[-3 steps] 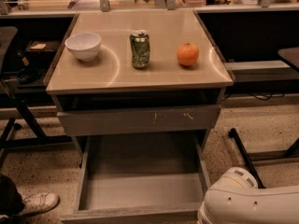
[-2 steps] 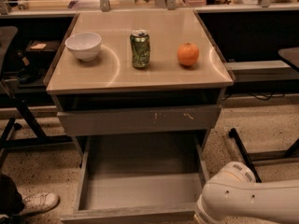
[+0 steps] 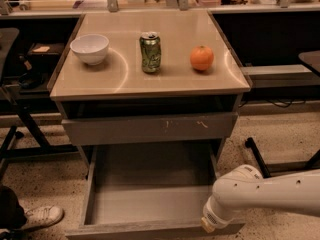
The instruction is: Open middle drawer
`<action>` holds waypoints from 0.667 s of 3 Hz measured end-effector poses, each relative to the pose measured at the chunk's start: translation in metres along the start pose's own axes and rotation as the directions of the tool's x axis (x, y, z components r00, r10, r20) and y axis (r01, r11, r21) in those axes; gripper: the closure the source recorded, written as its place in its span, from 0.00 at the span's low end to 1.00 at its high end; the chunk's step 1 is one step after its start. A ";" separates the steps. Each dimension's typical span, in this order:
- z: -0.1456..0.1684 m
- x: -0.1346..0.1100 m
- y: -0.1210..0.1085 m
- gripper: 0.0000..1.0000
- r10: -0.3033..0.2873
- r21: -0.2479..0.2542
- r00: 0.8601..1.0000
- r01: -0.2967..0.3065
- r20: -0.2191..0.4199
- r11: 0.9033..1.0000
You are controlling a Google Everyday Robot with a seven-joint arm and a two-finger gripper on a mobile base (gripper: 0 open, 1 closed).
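Observation:
The middle drawer (image 3: pixel 150 204) is pulled out toward me below the cabinet, wide and shallow, with a bare grey inside. Its plain flat front (image 3: pixel 145 231) runs along the bottom of the view. Above it is a taller grey front with pale scratch marks (image 3: pixel 150 128), which is closed. My white arm (image 3: pixel 265 191) comes in from the lower right. My gripper (image 3: pixel 206 225) is at the arm's end, at the right end of the open drawer's front, mostly hidden by the wrist.
On the beige cabinet top (image 3: pixel 115 79) stand a white bowl (image 3: pixel 90 48), a green can (image 3: pixel 150 52) and an orange (image 3: pixel 201 58). A person's shoe (image 3: pixel 44 216) is at the lower left. A dark frame leg (image 3: pixel 20 119) stands left, and a black leg (image 3: pixel 256 156) stands right.
My arm has shifted a little to the left along the drawer's front right corner. The drawer stays pulled out about as far as before.

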State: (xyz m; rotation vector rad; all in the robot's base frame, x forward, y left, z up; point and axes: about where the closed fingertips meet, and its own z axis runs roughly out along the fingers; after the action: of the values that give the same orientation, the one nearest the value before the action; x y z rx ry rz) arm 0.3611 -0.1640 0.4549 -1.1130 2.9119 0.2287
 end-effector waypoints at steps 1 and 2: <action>0.005 -0.004 -0.003 1.00 0.002 -0.020 1.000 -0.002 -0.003 1.000; 0.004 -0.004 -0.002 1.00 0.002 -0.020 1.000 -0.002 -0.003 1.000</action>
State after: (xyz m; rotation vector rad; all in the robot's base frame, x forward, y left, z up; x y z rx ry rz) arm 0.3656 -0.1626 0.4511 -1.1138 2.9195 0.2569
